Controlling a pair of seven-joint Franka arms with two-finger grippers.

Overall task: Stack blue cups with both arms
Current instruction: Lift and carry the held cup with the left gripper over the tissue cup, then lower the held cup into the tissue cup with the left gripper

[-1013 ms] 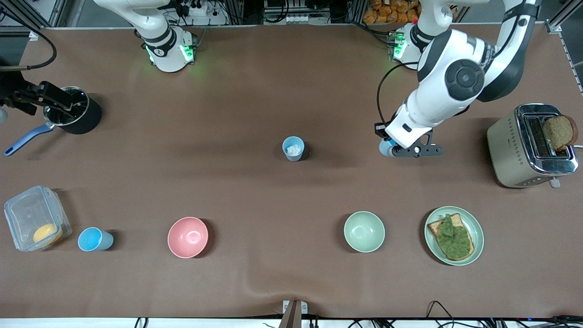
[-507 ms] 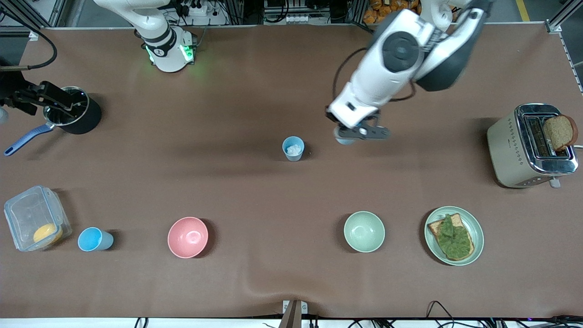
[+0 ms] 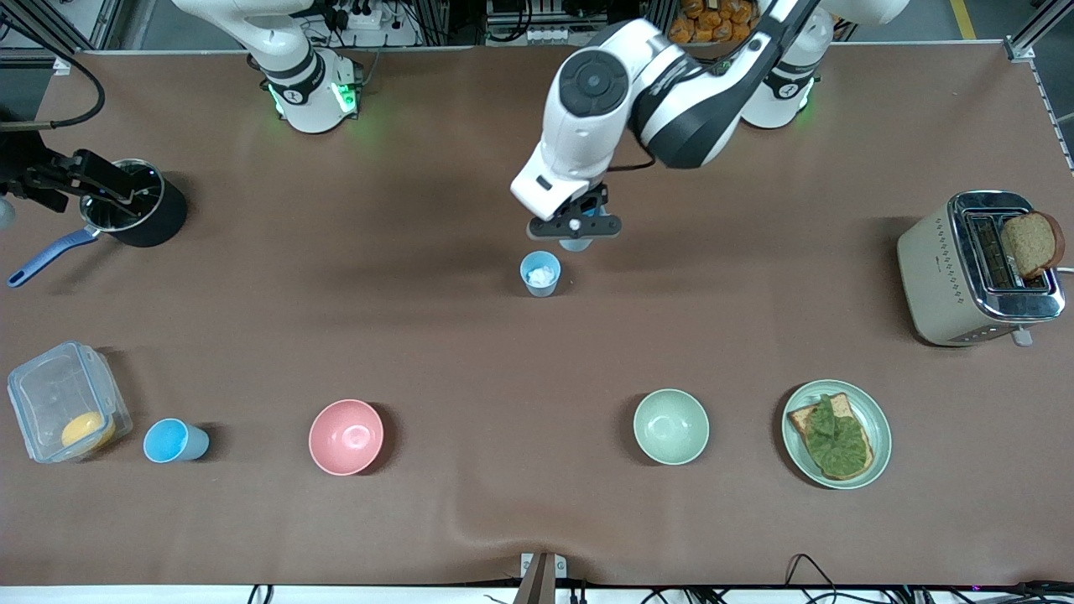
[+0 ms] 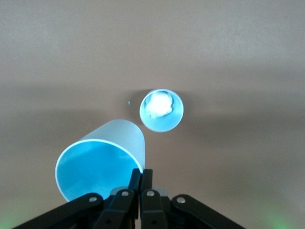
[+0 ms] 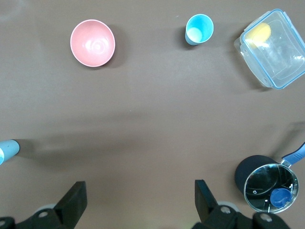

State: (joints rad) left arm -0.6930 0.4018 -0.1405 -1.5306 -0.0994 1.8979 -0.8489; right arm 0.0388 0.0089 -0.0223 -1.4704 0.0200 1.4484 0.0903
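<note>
Nearest the front camera we note a pink bowl [image 3: 346,436], a green bowl [image 3: 670,426], a plate of topped toast [image 3: 836,434], a clear container [image 3: 67,401] and a brighter blue cup [image 3: 174,440]; we judge only that cup part of the job.

At mid-table stands the cup with the white wad [image 3: 539,273], upright and mouth up, so it can receive a second cup. The left gripper [image 3: 575,226] hangs over the table just beside it, toward the robots' bases. In the left wrist view its fingers [image 4: 135,181] are closed on the rim of the carried pale-blue cup [image 4: 102,160], pinching the wall at one edge. This leaves the cup's base free to enter the standing one. The two cups are apart and not yet aligned.

Farther off, the right gripper [image 5: 138,200] waits high over the table, jaws wide apart and holding nothing. A black pot [image 3: 138,214] and a toaster [image 3: 977,268] stand at the table's ends.
</note>
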